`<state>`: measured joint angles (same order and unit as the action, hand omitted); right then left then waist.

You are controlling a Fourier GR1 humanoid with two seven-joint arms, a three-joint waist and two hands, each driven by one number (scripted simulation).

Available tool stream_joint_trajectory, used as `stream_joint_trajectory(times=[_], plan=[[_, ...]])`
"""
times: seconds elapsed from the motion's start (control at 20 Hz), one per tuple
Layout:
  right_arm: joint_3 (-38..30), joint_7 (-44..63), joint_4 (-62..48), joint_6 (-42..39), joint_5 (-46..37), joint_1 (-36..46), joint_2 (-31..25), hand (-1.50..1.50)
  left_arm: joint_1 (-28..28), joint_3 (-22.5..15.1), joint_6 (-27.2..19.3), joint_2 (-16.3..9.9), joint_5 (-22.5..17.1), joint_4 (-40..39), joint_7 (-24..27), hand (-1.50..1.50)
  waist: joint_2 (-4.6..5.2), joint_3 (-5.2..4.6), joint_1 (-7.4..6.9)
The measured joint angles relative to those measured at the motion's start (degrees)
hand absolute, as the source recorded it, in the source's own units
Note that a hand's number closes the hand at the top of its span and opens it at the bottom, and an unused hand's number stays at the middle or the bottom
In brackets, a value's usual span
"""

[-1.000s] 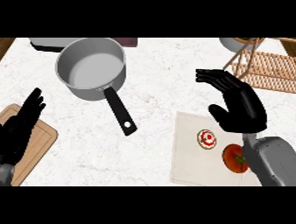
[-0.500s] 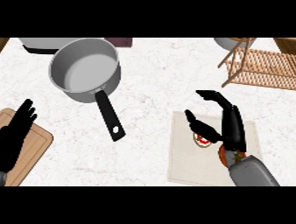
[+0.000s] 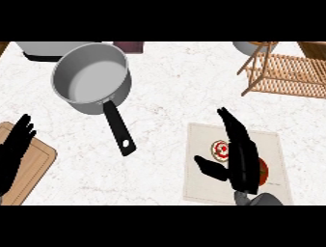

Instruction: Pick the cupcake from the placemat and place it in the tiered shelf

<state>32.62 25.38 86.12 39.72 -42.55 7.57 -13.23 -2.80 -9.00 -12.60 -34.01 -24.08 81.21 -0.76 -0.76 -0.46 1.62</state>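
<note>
White marble counter runs under everything you see. Your right hand (image 3: 240, 157) hangs over the placemat (image 3: 203, 185), fingers straight and open, thumb out to the side, holding nothing. The cupcake (image 3: 221, 150) sits on the mat just beside those fingers, partly hidden by them. Lower the hand so thumb and fingers land on opposite sides before you curl. The shelf (image 3: 301, 72) stands well apart, toward the far right. Your left hand (image 3: 6, 157) rests open over the cutting board (image 3: 37, 161).

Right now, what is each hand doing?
Left hand: open, holding nothing, over the cutting board.
Right hand: open beside the cupcake, not holding it.
</note>
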Motion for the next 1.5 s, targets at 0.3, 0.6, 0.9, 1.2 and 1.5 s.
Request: stream_joint_trajectory(times=[0.3, 0.6, 0.9, 1.2, 1.5], plan=[[2.6, 17.9, 4.4, -18.0, -10.4, 1.5, -2.9, -1.5, -0.5, 0.1, 0.4, 0.5, 0.1, -0.1, 0.5, 0.0, -0.07, -0.06, -0.17], [6.7, 31.4, 9.0, -41.2, -11.7, 5.3, -3.0, -1.5, 1.0, 0.4, 1.2, 0.7, 0.5, -1.5, 1.0, 0.0, 0.3, 0.08, -0.84], [6.2, 35.5, 12.3, -54.7, -10.7, 8.5, -1.7, -1.5, 1.2, 0.6, 1.9, 1.2, 0.9, -1.1, 0.6, 0.0, 0.51, 0.3, -1.45], [3.2, 34.2, 10.4, -59.5, -10.9, 9.7, -0.8, -1.5, 1.2, 1.6, 3.0, 1.4, 1.4, -0.4, -0.7, 0.0, 0.65, 0.4, -1.72], [-0.2, 31.3, 8.3, -62.0, -12.4, 8.4, -1.3, -1.5, 2.8, 2.7, 4.2, 3.4, 3.0, -3.5, 0.5, 0.0, 0.74, 0.44, -1.61]])
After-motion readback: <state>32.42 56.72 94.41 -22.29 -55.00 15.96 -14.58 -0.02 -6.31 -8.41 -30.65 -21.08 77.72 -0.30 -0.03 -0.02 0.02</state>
